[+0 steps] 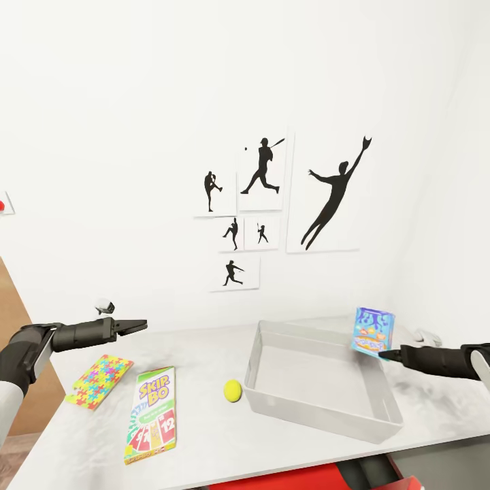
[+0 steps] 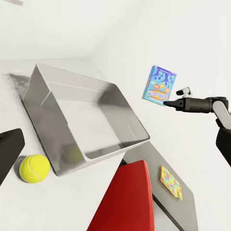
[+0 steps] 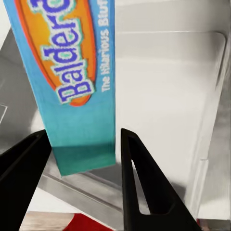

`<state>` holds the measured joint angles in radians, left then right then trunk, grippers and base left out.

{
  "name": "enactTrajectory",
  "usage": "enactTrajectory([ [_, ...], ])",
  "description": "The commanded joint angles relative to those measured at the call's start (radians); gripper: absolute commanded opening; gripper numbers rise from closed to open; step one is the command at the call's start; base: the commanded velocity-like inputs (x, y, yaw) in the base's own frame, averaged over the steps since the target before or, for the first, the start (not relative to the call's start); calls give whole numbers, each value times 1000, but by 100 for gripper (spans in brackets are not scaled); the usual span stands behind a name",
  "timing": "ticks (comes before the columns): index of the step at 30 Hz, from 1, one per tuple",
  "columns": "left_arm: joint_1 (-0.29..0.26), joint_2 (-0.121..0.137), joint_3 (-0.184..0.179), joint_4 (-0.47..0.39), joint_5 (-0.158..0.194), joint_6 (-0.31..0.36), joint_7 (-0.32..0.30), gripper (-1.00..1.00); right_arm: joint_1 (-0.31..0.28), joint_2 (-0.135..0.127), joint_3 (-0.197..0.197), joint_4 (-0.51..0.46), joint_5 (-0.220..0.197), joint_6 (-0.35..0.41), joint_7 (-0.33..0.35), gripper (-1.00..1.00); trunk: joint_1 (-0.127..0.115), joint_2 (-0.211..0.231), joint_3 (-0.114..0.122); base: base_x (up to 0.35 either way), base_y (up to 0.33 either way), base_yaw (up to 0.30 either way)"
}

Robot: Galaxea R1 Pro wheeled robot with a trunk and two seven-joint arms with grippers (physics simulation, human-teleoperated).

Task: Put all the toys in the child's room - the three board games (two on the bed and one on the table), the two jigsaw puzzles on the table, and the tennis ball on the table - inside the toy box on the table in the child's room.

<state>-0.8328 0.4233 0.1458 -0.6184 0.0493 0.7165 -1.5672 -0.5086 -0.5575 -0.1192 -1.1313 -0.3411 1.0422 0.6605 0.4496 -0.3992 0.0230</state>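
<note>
My right gripper [image 1: 384, 354] is shut on the lower edge of the blue cartoon-printed board game [image 1: 373, 329], which stands upright above the far right corner of the light-grey toy box [image 1: 320, 371]. The right wrist view shows the fingers [image 3: 144, 183] on either side of that box [image 3: 82, 72], with the bin [image 3: 168, 86] below. On the pale table [image 1: 204, 435] lie the tennis ball [image 1: 233, 390], the Skip-Bo board game [image 1: 151, 414] and a mosaic jigsaw puzzle [image 1: 100, 380]. Above the puzzle hovers my left gripper [image 1: 139, 326], open and holding nothing. The left wrist view shows the ball [image 2: 34, 168] beside the bin [image 2: 96, 120].
A red chair [image 2: 126, 202] stands at the table's front edge. Another mosaic-patterned flat box [image 2: 171, 182] lies on a lower dark grey top in front of the table, at the right. Baseball silhouette pictures [image 1: 262, 204] hang on the white wall behind. A wooden door [image 1: 13, 327] is at the left.
</note>
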Motion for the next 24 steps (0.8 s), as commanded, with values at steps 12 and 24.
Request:
enactTrajectory([
  [12,0,-1,0,0,0,11,-4,100,28,-21,136,13,-2,5,8,-100,0,-1,0,0,0,0],
  [24,0,-1,0,0,0,11,-4,100,28,-52,182,52,-3,5,92,-100,0,-1,0,0,0,0],
])
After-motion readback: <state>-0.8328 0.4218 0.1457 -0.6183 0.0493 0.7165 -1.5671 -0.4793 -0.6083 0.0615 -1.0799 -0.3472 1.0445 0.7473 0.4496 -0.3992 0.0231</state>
